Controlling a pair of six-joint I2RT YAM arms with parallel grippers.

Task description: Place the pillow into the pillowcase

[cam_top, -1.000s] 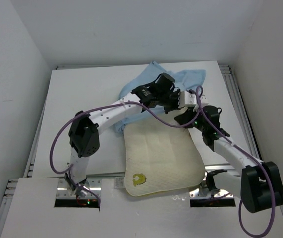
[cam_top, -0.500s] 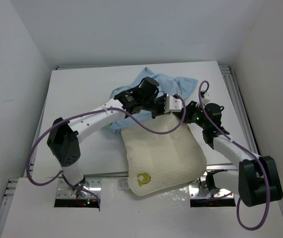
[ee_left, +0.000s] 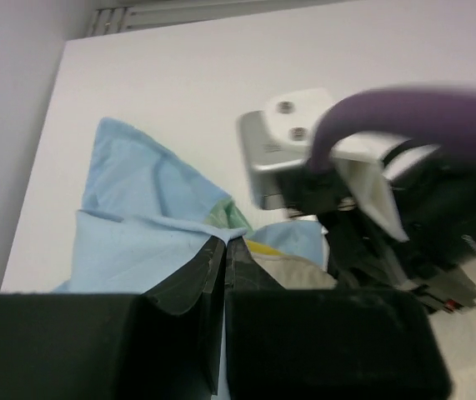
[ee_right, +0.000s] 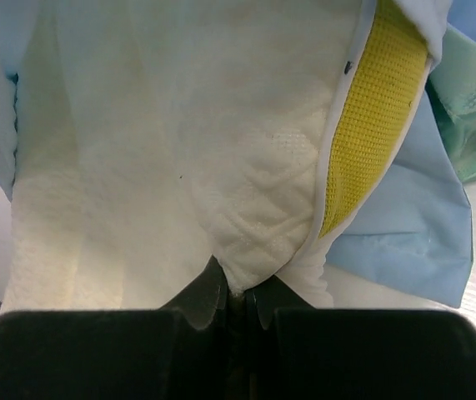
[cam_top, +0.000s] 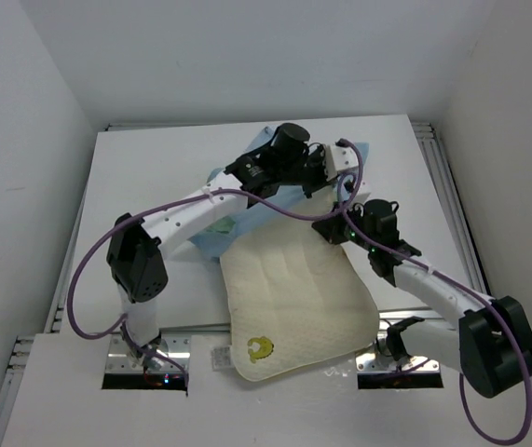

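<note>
Top view: pillow (cam_top: pixel 293 298) lies centre-bottom of frame on the white table (cam_top: pixel 154 168), running diag. from lower centre up toward right of centre. Yellow-green mark (cam_top: pixel 259 349) is at its lower-left corner, near the arm bases. Its upper end meets the pillowcase (cam_top: pixel 211 233), which is light blue and spreads from mid-left to upper centre, beneath both wrists. Can't tell whether any of the pillow is inside it.

L gripper (cam_top: pixel 326 183) is upper centre, over the pillow's top end. In its wrist view the L gripper (ee_left: pixel 223 243) is at frame centre w/ fingers pressed together. Light-blue pillowcase (ee_left: pixel 137 225) cloth is caught right at the tips and fans out to frame left over the table. A bit of green cloth shows just past the tips. A grey box w/ two screws (ee_left: pixel 283 150) and a blurred purple cable (ee_left: pixel 404 117) fill the upper right.

R gripper (cam_top: pixel 334 228) is right of centre, at the pillow's upper-right edge. In its wrist view the R gripper (ee_right: pixel 233 293) is at bottom centre, fingers nearly together, pinching a fold of pillow (ee_right: pixel 179 167). The pillow fills most of that frame. Its yellow mesh edge band (ee_right: pixel 371 125) is upper right. Pillowcase (ee_right: pixel 404 242) is light blue at lower right and green at far right.
</note>
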